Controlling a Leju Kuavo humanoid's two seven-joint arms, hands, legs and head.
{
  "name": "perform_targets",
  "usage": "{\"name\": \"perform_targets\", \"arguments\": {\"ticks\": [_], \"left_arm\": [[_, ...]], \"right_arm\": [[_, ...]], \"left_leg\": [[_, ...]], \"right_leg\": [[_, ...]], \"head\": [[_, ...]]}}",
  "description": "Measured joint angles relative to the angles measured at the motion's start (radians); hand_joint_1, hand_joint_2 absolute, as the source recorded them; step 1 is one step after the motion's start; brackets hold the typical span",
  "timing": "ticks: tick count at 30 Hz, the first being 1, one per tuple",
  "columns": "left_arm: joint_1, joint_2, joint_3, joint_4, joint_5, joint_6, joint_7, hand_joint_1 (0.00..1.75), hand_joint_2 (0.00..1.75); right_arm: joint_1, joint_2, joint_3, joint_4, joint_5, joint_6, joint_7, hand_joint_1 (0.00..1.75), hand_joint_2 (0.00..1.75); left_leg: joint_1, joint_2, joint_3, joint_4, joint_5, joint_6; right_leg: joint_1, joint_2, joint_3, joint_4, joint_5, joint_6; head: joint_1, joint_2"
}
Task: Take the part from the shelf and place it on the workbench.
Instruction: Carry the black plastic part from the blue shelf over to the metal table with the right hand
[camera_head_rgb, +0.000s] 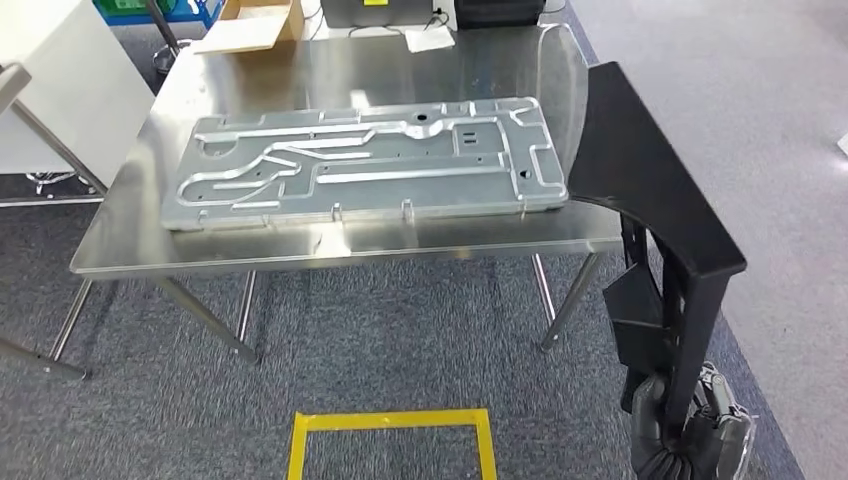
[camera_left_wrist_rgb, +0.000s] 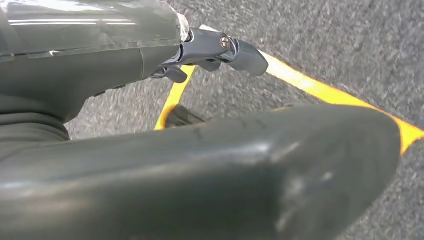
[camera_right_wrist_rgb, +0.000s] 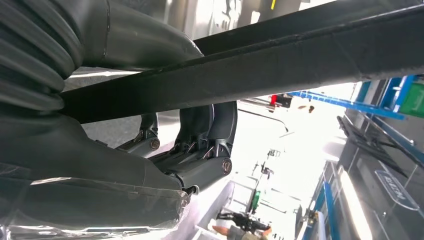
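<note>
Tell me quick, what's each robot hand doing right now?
Left hand: holds nothing, fingers apart, open above the floor.
Right hand: grips the black part, held upright beside the workbench.

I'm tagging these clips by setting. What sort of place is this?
Probably a factory or workshop test area: a stainless steel workbench carrying a stamped metal panel, a yellow taped square on the grey carpet, and the right hand holding a black part.

You'll see a yellow tape square (camera_head_rgb: 392, 440) on the grey carpet (camera_head_rgb: 400, 330), and a cardboard box (camera_head_rgb: 255, 22) at the back of the workbench.
</note>
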Motion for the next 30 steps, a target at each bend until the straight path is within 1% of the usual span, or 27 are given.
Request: {"name": "perform_targets", "arguments": {"ticks": [1, 2, 3, 4, 5, 6, 7, 8, 9, 10, 11, 12, 13, 14, 15, 16, 17, 18, 19, 20, 21, 22, 23, 25, 26, 27, 30], "left_arm": [[0.004, 0.0, 0.0, 0.0, 0.0, 0.0, 0.0, 0.0, 0.0], [0.008, 0.0, 0.0, 0.0, 0.0, 0.0, 0.0, 0.0, 0.0], [0.012, 0.0, 0.0, 0.0, -0.001, 0.0, 0.0, 0.0, 0.0], [0.017, 0.003, 0.0, 0.0, -0.002, 0.0, 0.001, 0.0, 0.0], [0.023, 0.005, 0.0, 0.0, -0.002, 0.0, 0.001, 0.0, 0.0], [0.028, 0.007, 0.001, 0.0, -0.003, 0.0, 0.002, 0.0, 0.0], [0.029, 0.01, 0.001, 0.001, -0.002, 0.0, 0.003, 0.0, 0.0], [0.026, 0.009, 0.001, 0.001, -0.002, 0.0, 0.004, 0.0, 0.0], [0.018, 0.009, 0.001, 0.001, 0.0, 0.0, 0.004, 0.0, 0.0], [0.009, 0.008, 0.001, 0.001, 0.001, 0.001, 0.003, 0.0, 0.0], [0.001, 0.009, 0.0, 0.001, 0.002, 0.002, 0.0, 0.0, 0.0], [-0.005, 0.009, 0.0, 0.001, 0.003, 0.004, -0.002, 0.0, 0.0], [-0.008, 0.009, 0.0, 0.001, 0.003, 0.005, -0.004, 0.0, 0.0], [-0.008, 0.009, 0.0, 0.001, 0.002, 0.006, -0.004, 0.0, 0.0], [-0.006, 0.009, 0.0, 0.001, 0.0, 0.008, -0.004, 0.0, 0.0], [-0.003, 0.009, 0.0, 0.001, 0.0, 0.008, -0.004, 0.0, 0.0], [0.0, 0.008, 0.0, 0.001, 0.001, 0.008, -0.007, 0.0, 0.0], [0.002, 0.006, 0.001, 0.001, 0.003, 0.006, -0.012, 0.0, 0.0], [0.006, 0.005, 0.001, 0.001, 0.006, 0.003, -0.018, 0.0, 0.0], [0.009, 0.004, 0.002, 0.001, 0.009, 0.0, -0.025, 0.0, 0.0], [0.011, 0.003, 0.003, 0.001, 0.01, -0.001, -0.029, 0.0, 0.0], [0.013, 0.003, 0.003, 0.001, 0.011, 0.0, -0.031, 0.0, 0.0], [0.013, 0.003, 0.004, 0.001, 0.011, 0.002, -0.032, 0.0, 0.0], [0.01, 0.003, 0.004, 0.001, 0.01, 0.003, -0.031, 0.0, 0.0], [0.007, 0.003, 0.004, 0.001, 0.011, 0.002, -0.032, 0.0, 0.0], [0.003, 0.003, 0.004, 0.001, 0.014, 0.0, -0.033, 0.0, 0.0], [-0.004, 0.001, 0.005, 0.001, 0.023, -0.002, -0.035, 0.0, 0.0]], "right_arm": [[-0.002, 0.0, -0.005, 0.003, -0.001, 0.003, 0.0, 1.75, 1.75], [-0.004, 0.0, -0.01, 0.007, -0.002, 0.005, 0.0, 1.75, 1.75], [-0.005, 0.0, -0.015, 0.011, -0.003, 0.007, 0.0, 1.75, 1.75], [-0.006, 0.0, -0.019, 0.015, -0.003, 0.009, 0.0, 1.75, 1.75], [-0.009, 0.0, -0.023, 0.021, -0.003, 0.011, -0.001, 1.75, 1.75], [-0.012, 0.0, -0.026, 0.026, -0.002, 0.015, -0.001, 1.75, 1.75], [-0.015, 0.001, -0.029, 0.03, 0.001, 0.018, -0.002, 1.75, 1.75], [-0.019, 0.002, -0.031, 0.032, 0.005, 0.021, -0.003, 1.75, 1.75], [-0.023, 0.003, -0.032, 0.032, 0.009, 0.023, -0.004, 1.75, 1.75], [-0.027, 0.004, -0.034, 0.032, 0.013, 0.025, -0.006, 1.75, 1.75], [-0.031, 0.004, -0.035, 0.032, 0.016, 0.027, -0.009, 1.75, 1.75], [-0.035, 0.004, -0.037, 0.032, 0.018, 0.029, -0.013, 1.75, 1.75], [-0.037, 0.004, -0.039, 0.033, 0.021, 0.031, -0.016, 1.75, 1.75], [-0.037, 0.004, -0.04, 0.033, 0.022, 0.033, -0.018, 1.75, 1.75], [-0.036, 0.004, -0.042, 0.034, 0.024, 0.035, -0.019, 1.75, 1.75], [-0.035, 0.004, -0.044, 0.035, 0.025, 0.037, -0.019, 1.75, 1.75], [-0.035, 0.004, -0.045, 0.035, 0.027, 0.038, -0.019, 1.75, 1.75], [-0.035, 0.004, -0.046, 0.036, 0.03, 0.039, -0.019, 1.75, 1.75], [-0.034, 0.005, -0.047, 0.038, 0.033, 0.039, -0.018, 1.75, 1.75], [-0.032, 0.005, -0.048, 0.04, 0.037, 0.039, -0.018, 1.75, 1.75], [-0.031, 0.005, -0.049, 0.044, 0.04, 0.04, -0.017, 1.75, 1.75], [-0.029, 0.005, -0.05, 0.047, 0.043, 0.041, -0.016, 1.75, 1.75], [-0.027, 0.006, -0.052, 0.049, 0.046, 0.042, -0.015, 1.75, 1.75], [-0.028, 0.01, -0.055, 0.049, 0.049, 0.042, -0.014, 1.75, 1.75], [-0.03, 0.011, -0.056, 0.049, 0.051, 0.041, -0.014, 1.75, 1.75], [-0.031, 0.012, -0.057, 0.049, 0.052, 0.042, -0.014, 1.75, 1.75], [-0.031, 0.015, -0.058, 0.049, 0.055, 0.043, -0.014, 1.75, 1.75]], "left_leg": [[-0.001, 0.0, -0.028, -0.021, -0.036, 0.003], [-0.003, 0.0, -0.048, -0.063, -0.049, 0.008], [-0.005, -0.001, -0.06, -0.126, -0.019, 0.017], [-0.01, -0.002, -0.066, -0.207, 0.071, 0.031], [-0.016, -0.005, -0.068, -0.282, 0.181, 0.043], [-0.022, -0.006, -0.068, -0.317, 0.265, 0.051], [-0.03, -0.007, -0.069, -0.327, 0.311, 0.055], [-0.036, -0.007, -0.068, -0.305, 0.296, 0.055], [-0.037, -0.005, -0.06, -0.277, 0.258, 0.057], [-0.037, -0.005, -0.045, -0.269, 0.23, 0.062], [-0.034, -0.006, -0.024, -0.268, 0.208, 0.068], [-0.029, -0.008, 0.002, -0.275, 0.191, 0.072], [-0.027, -0.009, 0.028, -0.285, 0.174, 0.075], [-0.025, -0.012, 0.056, -0.297, 0.157, 0.075], [-0.022, -0.015, 0.085, -0.309, 0.141, 0.072], [-0.019, -0.018, 0.115, -0.321, 0.127, 0.069], [-0.016, -0.02, 0.143, -0.332, 0.113, 0.066], [-0.013, -0.023, 0.169, -0.339, 0.1, 0.062], [-0.011, -0.025, 0.187, -0.344, 0.086, 0.059], [-0.009, -0.028, 0.201, -0.342, 0.071, 0.054], [-0.009, -0.03, 0.206, -0.339, 0.057, 0.048], [-0.009, -0.032, 0.209, -0.338, 0.046, 0.041], [-0.009, -0.033, 0.214, -0.335, 0.037, 0.034], [-0.008, -0.029, 0.223, -0.332, 0.026, 0.021], [-0.008, -0.024, 0.22, -0.313, 0.018, 0.017], [-0.006, -0.017, 0.205, -0.277, 0.001, 0.012], [0.0, -0.004, 0.105, -0.093, -0.08, -0.002]], "right_leg": [[0.002, 0.002, 0.048, -0.031, -0.011, 0.0], [0.005, 0.004, 0.099, -0.064, -0.024, 0.0], [0.009, 0.006, 0.15, -0.096, -0.038, 0.001], [0.011, 0.008, 0.197, -0.124, -0.055, 0.002], [0.013, 0.014, 0.24, -0.145, -0.075, 0.004], [0.013, 0.02, 0.273, -0.162, -0.097, 0.009], [0.012, 0.027, 0.305, -0.176, -0.115, 0.014], [0.011, 0.033, 0.328, -0.177, -0.121, 0.02], [0.01, 0.035, 0.335, -0.155, -0.113, 0.025], [0.01, 0.032, 0.322, -0.095, -0.096, 0.029], [0.011, 0.026, 0.277, -0.001, -0.082, 0.034], [0.012, 0.019, 0.212, 0.104, -0.083, 0.039], [0.011, 0.012, 0.135, 0.198, -0.107, 0.044], [0.01, 0.009, 0.061, 0.26, -0.148, 0.048], [0.009, 0.008, -0.006, 0.29, -0.198, 0.05], [0.007, 0.007, -0.065, 0.293, -0.238, 0.047], [0.007, 0.007, -0.116, 0.278, -0.261, 0.045], [0.007, 0.007, -0.164, 0.251, -0.254, 0.044], [0.006, 0.006, -0.209, 0.219, -0.191, 0.044], [0.006, 0.006, -0.25, 0.179, -0.077, 0.045], [0.007, 0.005, -0.279, 0.151, 0.028, 0.042], [0.009, 0.005, -0.298, 0.132, 0.118, 0.036], [0.011, 0.005, -0.304, 0.121, 0.161, 0.027], [0.012, 0.007, -0.288, 0.118, 0.15, 0.011], [0.01, 0.005, -0.275, 0.112, 0.147, 0.004], [0.008, 0.003, -0.263, 0.108, 0.144, -0.001], [0.008, -0.001, -0.24, 0.104, 0.13, -0.01]], "head": [[0.0, 0.0], [0.0, 0.0], [0.0, 0.0], [0.0, 0.0], [0.003, 0.0], [0.006, 0.0], [0.006, 0.0], [0.006, 0.0], [0.003, 0.0], [0.001, -0.001], [0.004, -0.001], [0.005, -0.002], [0.007, -0.002], [0.007, -0.002], [0.007, -0.002], [0.006, -0.002], [0.006, -0.002], [0.007, -0.002], [0.007, -0.002], [0.008, -0.002], [0.008, -0.002], [0.007, -0.002], [0.006, -0.002], [0.002, -0.002], [-0.001, -0.002], [-0.005, -0.002], [-0.012, -0.002]]}}
